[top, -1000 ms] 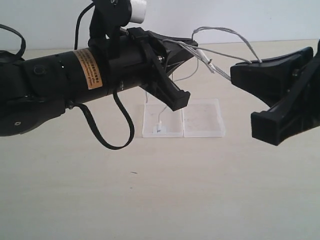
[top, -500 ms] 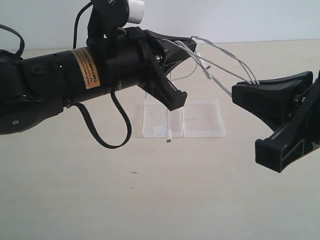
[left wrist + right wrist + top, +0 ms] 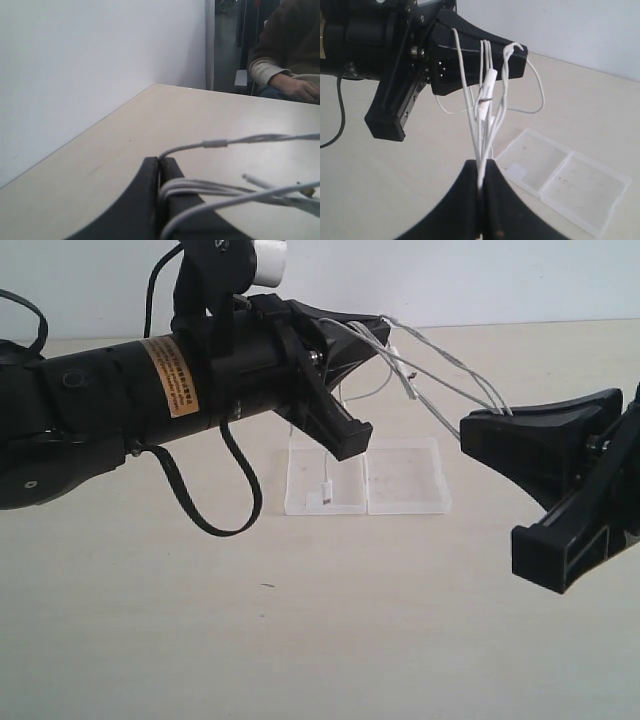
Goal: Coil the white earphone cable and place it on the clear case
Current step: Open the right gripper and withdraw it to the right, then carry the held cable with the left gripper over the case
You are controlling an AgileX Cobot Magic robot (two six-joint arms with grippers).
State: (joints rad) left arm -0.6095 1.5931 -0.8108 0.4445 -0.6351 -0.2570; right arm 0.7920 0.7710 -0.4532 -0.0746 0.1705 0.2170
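Holding the white earphone cable point(image 3: 440, 370) up off the table point(image 3: 300, 640), stretched in several loose strands between both grippers. Pinches one side of the bundle in the left gripper point(image 3: 378, 335), jaws pressed together on it. Clamps the other side in the right gripper point(image 3: 468, 428), jaws likewise tight on the strands. Lets one thin strand hang down beside the left gripper, with the small plug end point(image 3: 325, 489) dangling over the left half of the clear case point(image 3: 405, 480); cannot tell whether touching. Leaves the clear case lying open and flat on the table, below and between the grippers, apart from both. Shows a small white rectangle point(image 3: 517, 172) in one half, and the inline piece point(image 3: 489, 82) on a strand near the left gripper's tip.
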